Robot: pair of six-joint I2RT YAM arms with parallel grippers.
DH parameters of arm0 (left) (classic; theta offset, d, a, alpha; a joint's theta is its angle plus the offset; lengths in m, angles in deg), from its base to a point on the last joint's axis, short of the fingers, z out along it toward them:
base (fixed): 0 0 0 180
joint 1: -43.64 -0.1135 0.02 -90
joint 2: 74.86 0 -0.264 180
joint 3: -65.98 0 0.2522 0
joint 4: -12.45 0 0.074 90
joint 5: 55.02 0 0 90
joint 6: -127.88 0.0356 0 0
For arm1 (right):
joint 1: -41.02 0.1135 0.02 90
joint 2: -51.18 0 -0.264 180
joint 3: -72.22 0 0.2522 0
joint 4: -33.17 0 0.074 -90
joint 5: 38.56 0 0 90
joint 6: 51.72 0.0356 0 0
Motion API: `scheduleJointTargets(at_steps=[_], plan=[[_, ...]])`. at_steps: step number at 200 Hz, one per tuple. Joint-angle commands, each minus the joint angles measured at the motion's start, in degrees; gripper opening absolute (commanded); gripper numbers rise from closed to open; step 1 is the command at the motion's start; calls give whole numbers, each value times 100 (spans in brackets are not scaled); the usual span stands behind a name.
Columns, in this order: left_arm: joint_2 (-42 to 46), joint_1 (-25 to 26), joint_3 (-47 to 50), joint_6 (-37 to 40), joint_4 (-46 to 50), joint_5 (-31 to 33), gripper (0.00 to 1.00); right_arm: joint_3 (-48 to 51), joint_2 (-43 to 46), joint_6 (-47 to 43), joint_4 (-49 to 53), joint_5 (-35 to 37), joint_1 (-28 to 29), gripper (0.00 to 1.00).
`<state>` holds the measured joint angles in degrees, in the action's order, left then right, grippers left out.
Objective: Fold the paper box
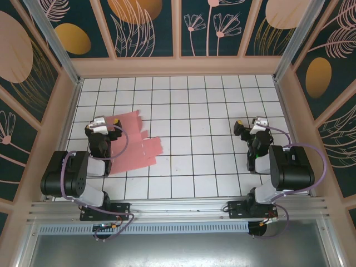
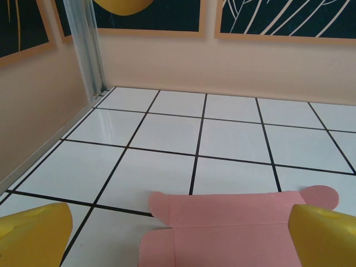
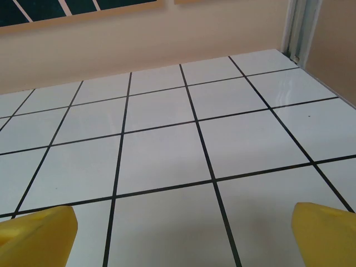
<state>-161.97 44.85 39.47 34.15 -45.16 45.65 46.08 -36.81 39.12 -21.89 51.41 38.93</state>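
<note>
Paper box (image 1: pixel 139 146) lies flat and unfolded on the white tiled worktop (image 1: pixel 200 105), at the left middle of the top picture. The left pincer (image 1: pixel 104 125) is over the card's left edge. Its yellow fingers (image 2: pixel 33 233) are wide apart, and in the wrist picture the pink card shows between them. The right pincer (image 1: pixel 250 129) is at the right middle, well apart from the card. It is wide apart too, over bare tiles.

Matt pink thin card of paper box (image 2: pixel 233 222) between left gripper (image 2: pixel 181 239) fingers (image 2: pixel 33 233), smooth yellow plastic on those fingers, glossy white tiles (image 2: pixel 161 133) ahead of gripper, brushed metal post (image 2: pixel 86 50) ahead-left, matt beige wall (image 2: pixel 222 61) beyond
</note>
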Motion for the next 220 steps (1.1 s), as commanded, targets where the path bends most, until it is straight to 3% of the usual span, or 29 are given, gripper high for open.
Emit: scheduleJointTargets(at_steps=[1,124,152,199,220], plan=[[0,-38,-61,-93,-193,-75,99,-90,-17,74,-281,115,24,99],[14,-29,-31,-87,-233,-75,99,-87,2,57,-287,113,33,99],[349,-25,11,-69,-76,-99,99,-397,401,-99,605,111,166,99],[1711,-26,-423,-361,1782,70,99,-842,1295,-293,2049,399,700,99],[2083,-27,-934,-834,3074,133,99,-1173,1506,-255,2695,492,1115,99]])
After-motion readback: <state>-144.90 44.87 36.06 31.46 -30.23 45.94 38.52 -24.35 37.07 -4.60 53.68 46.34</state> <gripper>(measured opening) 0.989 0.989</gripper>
